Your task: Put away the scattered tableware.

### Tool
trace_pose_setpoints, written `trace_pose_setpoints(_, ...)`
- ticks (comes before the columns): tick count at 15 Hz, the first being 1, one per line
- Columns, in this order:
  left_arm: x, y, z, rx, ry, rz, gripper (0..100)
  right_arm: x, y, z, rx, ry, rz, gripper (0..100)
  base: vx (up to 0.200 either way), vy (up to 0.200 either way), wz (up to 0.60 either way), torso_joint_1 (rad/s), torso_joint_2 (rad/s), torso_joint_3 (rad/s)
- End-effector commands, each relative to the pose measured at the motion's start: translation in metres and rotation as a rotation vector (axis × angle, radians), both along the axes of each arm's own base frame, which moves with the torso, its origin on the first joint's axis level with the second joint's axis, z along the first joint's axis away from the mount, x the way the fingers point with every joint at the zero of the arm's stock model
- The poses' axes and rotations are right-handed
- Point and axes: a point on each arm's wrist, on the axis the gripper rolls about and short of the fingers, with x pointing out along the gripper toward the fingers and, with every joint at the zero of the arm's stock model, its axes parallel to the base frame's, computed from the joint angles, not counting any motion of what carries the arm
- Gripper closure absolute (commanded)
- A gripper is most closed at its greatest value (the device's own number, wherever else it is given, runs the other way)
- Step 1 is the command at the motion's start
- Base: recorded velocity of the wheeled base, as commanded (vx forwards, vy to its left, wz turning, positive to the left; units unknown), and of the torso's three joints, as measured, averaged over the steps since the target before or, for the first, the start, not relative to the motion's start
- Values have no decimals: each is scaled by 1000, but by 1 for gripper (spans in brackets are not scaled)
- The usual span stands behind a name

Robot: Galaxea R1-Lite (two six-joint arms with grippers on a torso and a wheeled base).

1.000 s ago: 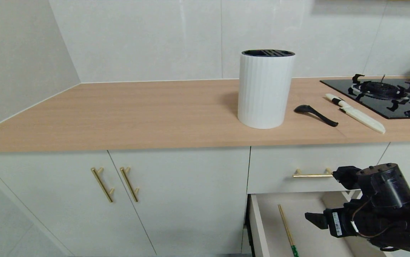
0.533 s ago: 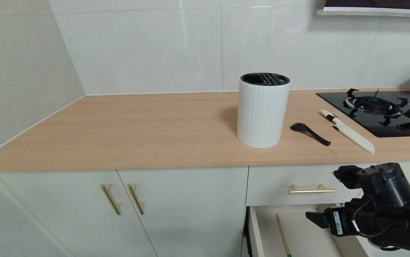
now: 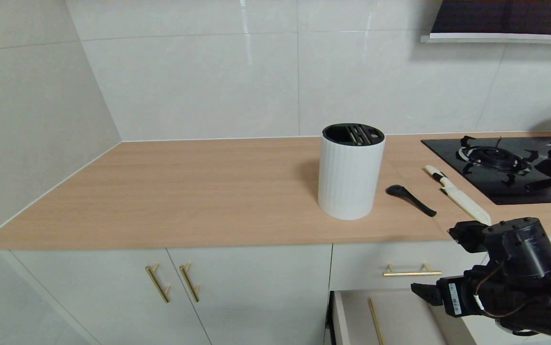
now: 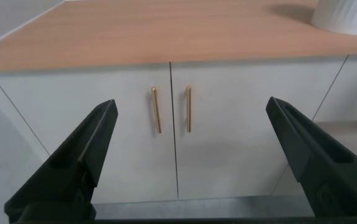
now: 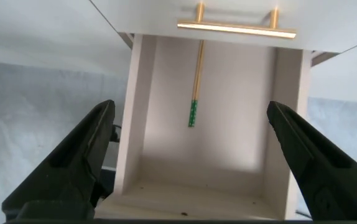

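Observation:
On the wooden counter [image 3: 198, 191] a black spoon [image 3: 409, 199] and a white knife [image 3: 457, 194] lie just right of a tall white ribbed holder [image 3: 350, 177] with a black slotted top. Below them a drawer [image 3: 341, 316] stands pulled out with a pair of chopsticks [image 3: 375, 322] inside. The right wrist view looks down into that drawer [image 5: 136, 124], where the green-tipped chopsticks [image 5: 196, 81] lie lengthwise. My right gripper [image 3: 440, 263] hangs open over the drawer, below counter height. My left gripper [image 4: 188, 165] is open in front of the cabinet doors, holding nothing.
A black gas hob [image 3: 500, 167] takes up the counter's far right. Two cabinet doors with gold handles [image 4: 171, 111] sit under the counter's left part. The holder's base [image 4: 346, 15] stands near the counter edge. A gold handle [image 3: 412, 273] marks the shut drawer above the open one.
The whole head view has shifted: counter and cabinets sit lower in the picture and more wall shows. The tableware has not moved on the counter. My right gripper stays open.

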Motion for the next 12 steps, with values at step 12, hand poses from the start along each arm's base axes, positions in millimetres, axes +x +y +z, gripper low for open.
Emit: trace_pose_setpoints(12,0,0,0,0,1,-1,0,153,-57,52,-8,-319,131,0,0,0,0,6,-10,-6)
